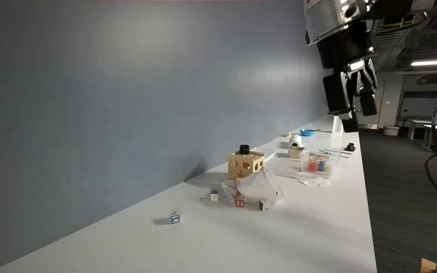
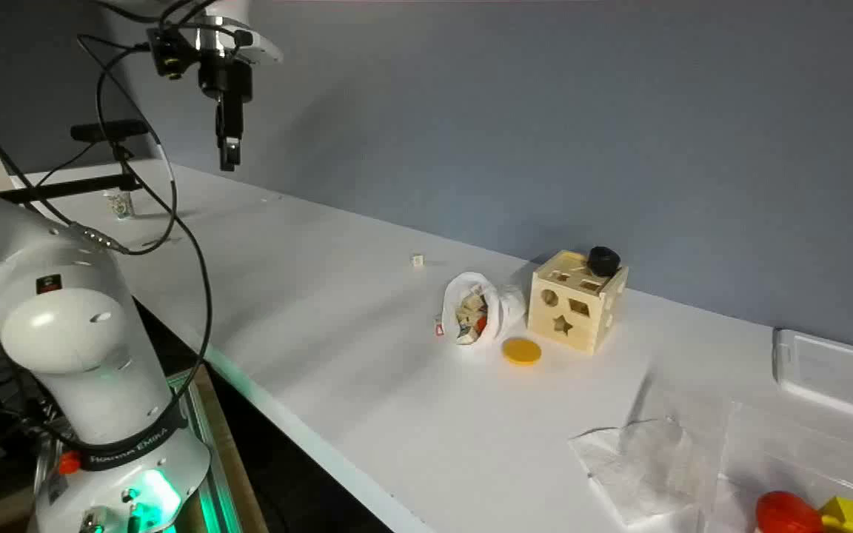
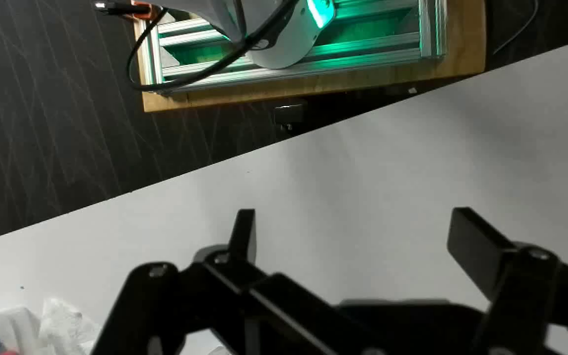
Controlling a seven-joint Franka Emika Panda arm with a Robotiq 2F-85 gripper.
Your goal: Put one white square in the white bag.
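A white bag (image 1: 258, 186) lies on its side on the table in both exterior views, with its mouth open and several small blocks inside it (image 2: 502, 305). A white cube with a blue mark (image 1: 175, 217) stands alone, away from the bag. A white cube with a dark top (image 1: 214, 195), a red-marked cube (image 1: 240, 201) and a black-marked cube (image 1: 264, 204) are near the bag. A lone white cube (image 2: 417, 260) and the red-marked cube (image 2: 439, 327) also show in an exterior view. My gripper (image 3: 353, 214) is open and empty, high above the table (image 2: 229, 159) and apart from the bag and cubes.
A wooden shape-sorter box (image 2: 573, 302) with a black object (image 2: 603, 261) on top stands beside the bag. A yellow disc (image 2: 521, 351) lies near it. A clear bin (image 1: 319, 163) with coloured shapes and crumpled white material (image 2: 641, 463) are farther along. A grey wall (image 1: 127, 94) borders the table.
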